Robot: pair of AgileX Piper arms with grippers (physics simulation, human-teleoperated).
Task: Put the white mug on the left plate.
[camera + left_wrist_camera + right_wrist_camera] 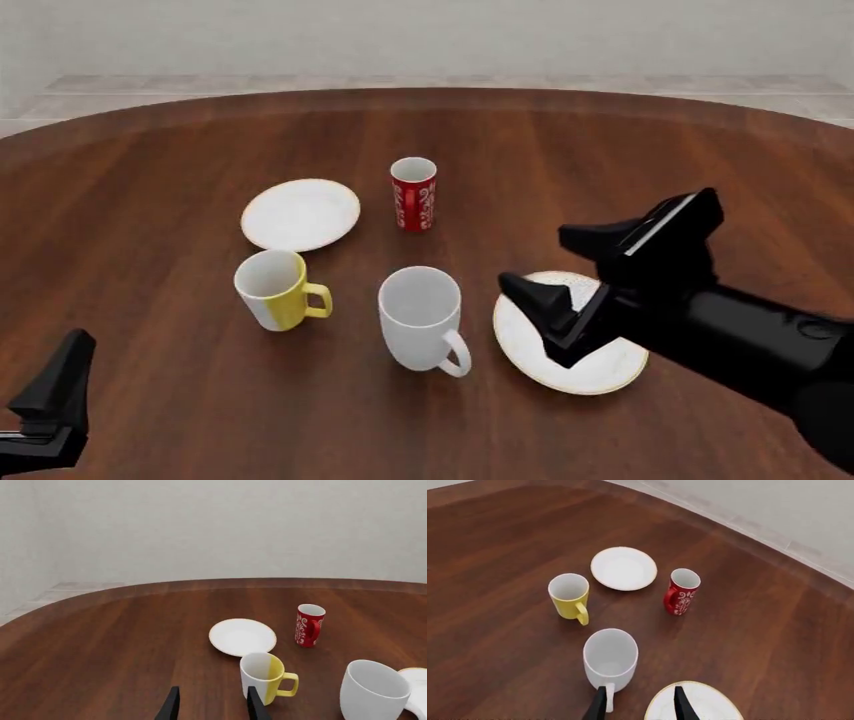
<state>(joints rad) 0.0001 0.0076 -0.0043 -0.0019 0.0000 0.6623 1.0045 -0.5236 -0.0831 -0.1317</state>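
The white mug (420, 318) stands upright at the table's middle, its handle turned toward the near right. It also shows in the right wrist view (610, 657) and the left wrist view (372, 690). The left plate (300, 214) lies bare at the far left of the mug; it also shows in both wrist views (624, 568) (242, 636). My right gripper (531, 312) is open and empty, hovering just right of the mug over the larger plate; its fingers (599, 706) point at the mug's handle. My left gripper (51, 400) is open and empty (212, 707) at the near left.
A yellow-and-white mug (274, 290) stands left of the white mug. A red patterned cup (414, 194) stands behind it, right of the left plate. The larger gold-rimmed plate (601, 372) lies right of the mug, partly under my right gripper.
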